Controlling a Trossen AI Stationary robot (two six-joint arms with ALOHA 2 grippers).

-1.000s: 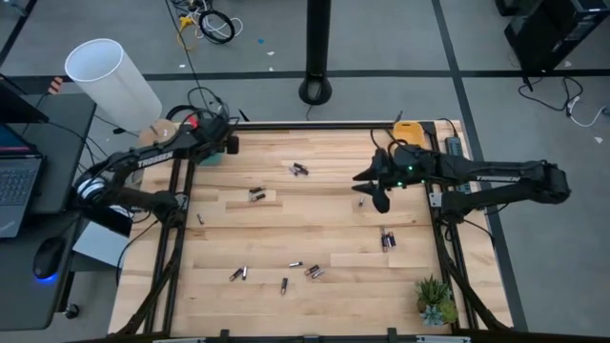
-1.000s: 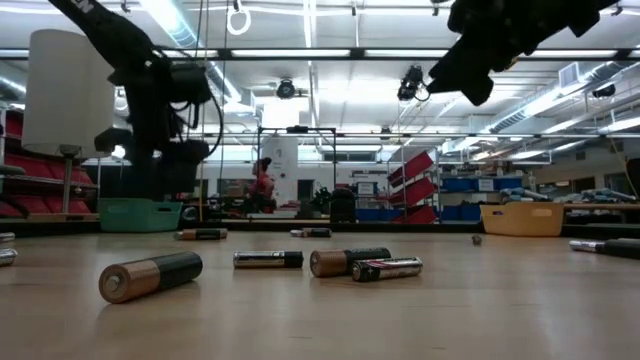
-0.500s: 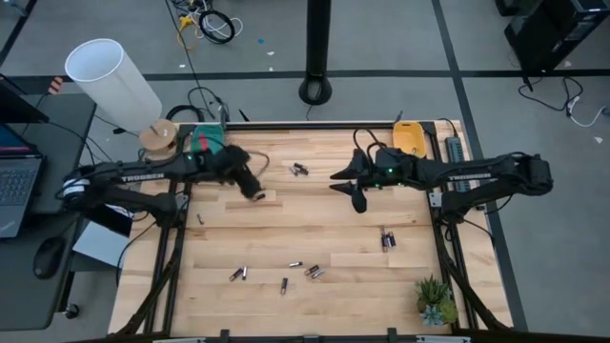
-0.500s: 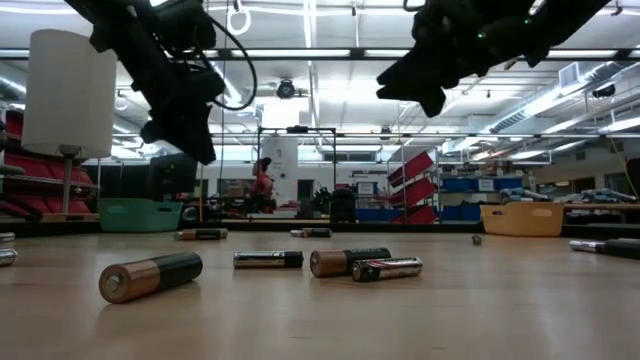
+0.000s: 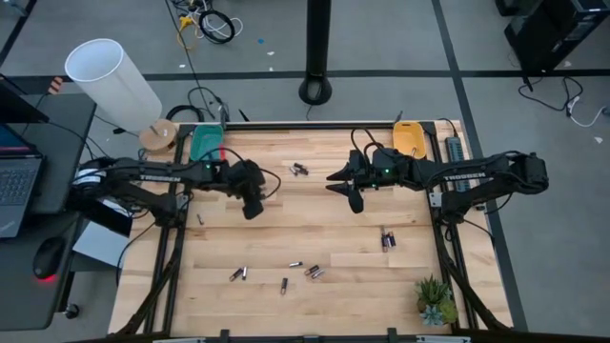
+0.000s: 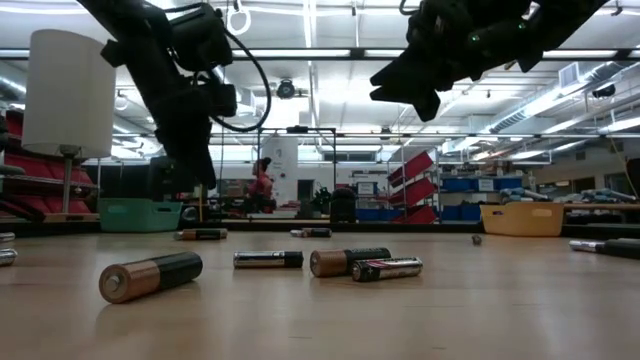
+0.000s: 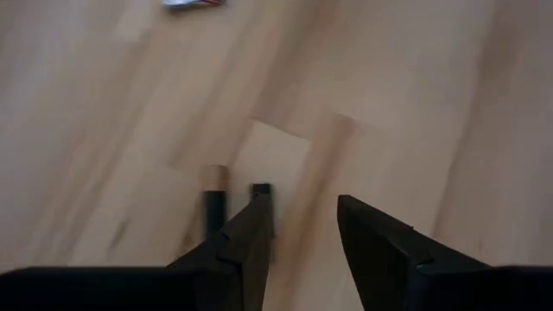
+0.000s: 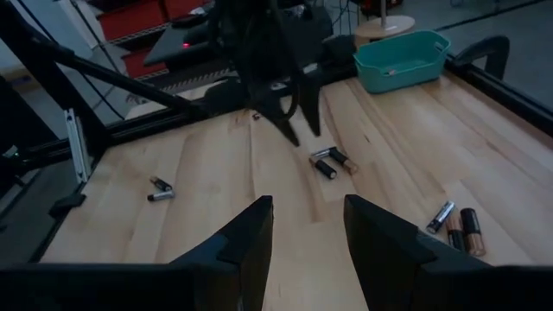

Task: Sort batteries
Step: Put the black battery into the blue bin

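Small dark and copper-ended batteries lie scattered on the wooden table: a group of three near the far side, a pair (image 5: 387,238) on the right, and several (image 5: 284,276) toward the near edge. The low view shows the near ones (image 6: 150,275) lying on their sides. My left gripper (image 5: 253,204) is open and hovers over another pair (image 7: 214,206), which lies beside one finger. That pair (image 8: 330,161) also shows in the right wrist view, below the left gripper (image 8: 294,121). My right gripper (image 5: 355,197) is open (image 8: 307,226) and hangs above the table's middle right.
A teal tray (image 5: 205,145) sits at the table's far left corner and an orange tray (image 5: 410,139) at the far right. A small plant (image 5: 436,300) stands at the near right corner. A white lamp shade (image 5: 110,76) and a laptop are beyond the left edge.
My left gripper has swung from the teal tray toward the table's middle and come down over the battery pair there. My right gripper has moved some way toward the table's left and stays high. No battery has moved.
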